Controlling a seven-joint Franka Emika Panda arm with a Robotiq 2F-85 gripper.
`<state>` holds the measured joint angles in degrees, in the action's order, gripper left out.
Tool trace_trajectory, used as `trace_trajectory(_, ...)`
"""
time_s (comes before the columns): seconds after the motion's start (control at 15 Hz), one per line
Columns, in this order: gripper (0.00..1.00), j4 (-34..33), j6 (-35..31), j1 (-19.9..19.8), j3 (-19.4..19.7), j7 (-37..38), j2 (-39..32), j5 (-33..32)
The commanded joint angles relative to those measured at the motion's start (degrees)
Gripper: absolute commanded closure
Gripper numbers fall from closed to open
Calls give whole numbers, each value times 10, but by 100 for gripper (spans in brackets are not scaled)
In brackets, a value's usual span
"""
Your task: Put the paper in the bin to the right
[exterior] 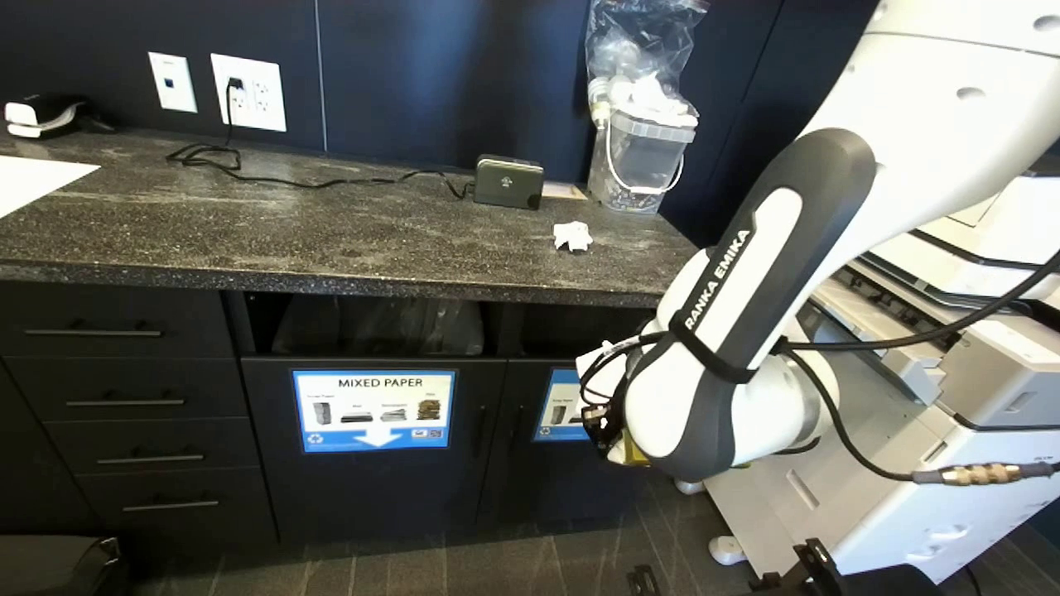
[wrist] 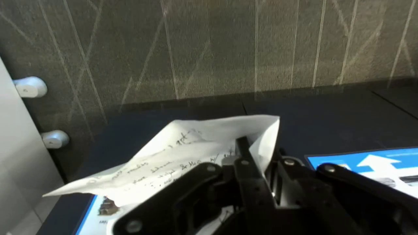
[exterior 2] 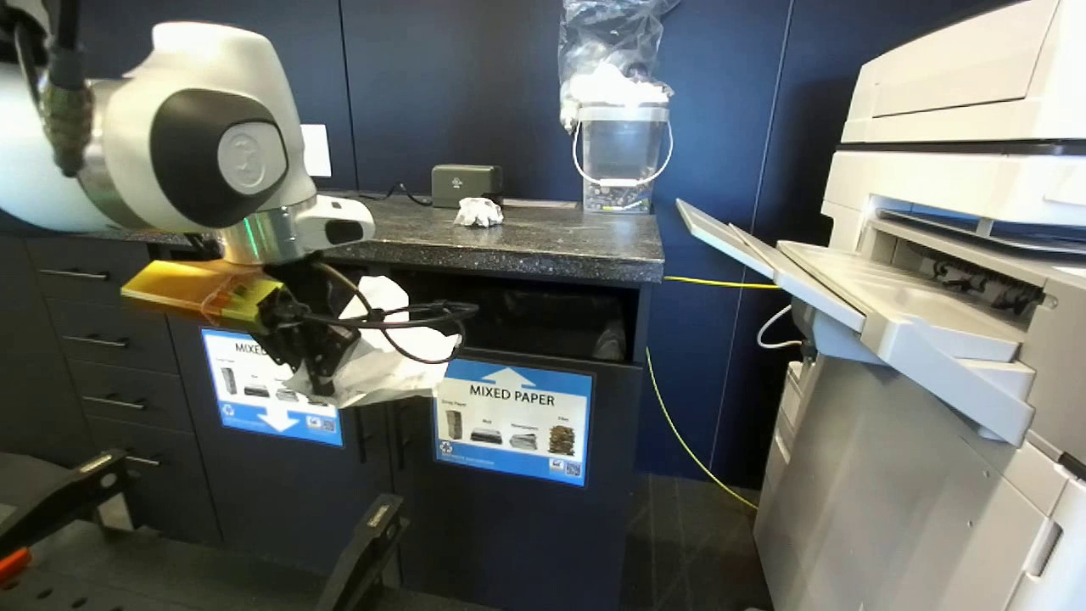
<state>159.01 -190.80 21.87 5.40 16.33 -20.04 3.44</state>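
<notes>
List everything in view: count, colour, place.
right bin: 1, dark, under countertop
left bin: 1, dark, under countertop
MIXED PAPER labels: 2, blue and white, on bins
drawers: 4, dark, left of bins
handwritten paper: 1, white, in gripper
crumpled paper: 1, white, on countertop
flat sheet: 1, white, on countertop, left
boxy device: 1, dark grey, on countertop
bucket: 1, clear, on countertop
plastic bag: 1, clear, atop bucket
wall plates: 2, white, above countertop
printer: 1, off-white, right of countertop
robot arm: 1, white and black, by bins
gripper: 1, black, closed on handwritten paper
</notes>
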Motion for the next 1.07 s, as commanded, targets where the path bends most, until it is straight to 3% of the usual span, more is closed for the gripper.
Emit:
trace_trajectory(0.0, 87, -9, -153, 60, 46, -64, -66, 82)
trace_trajectory(0.4, 87, -118, -368, -26, -6, -96, -233, 125)
trace_trajectory(1.0, 87, -303, -476, -124, -25, -118, -388, 88)
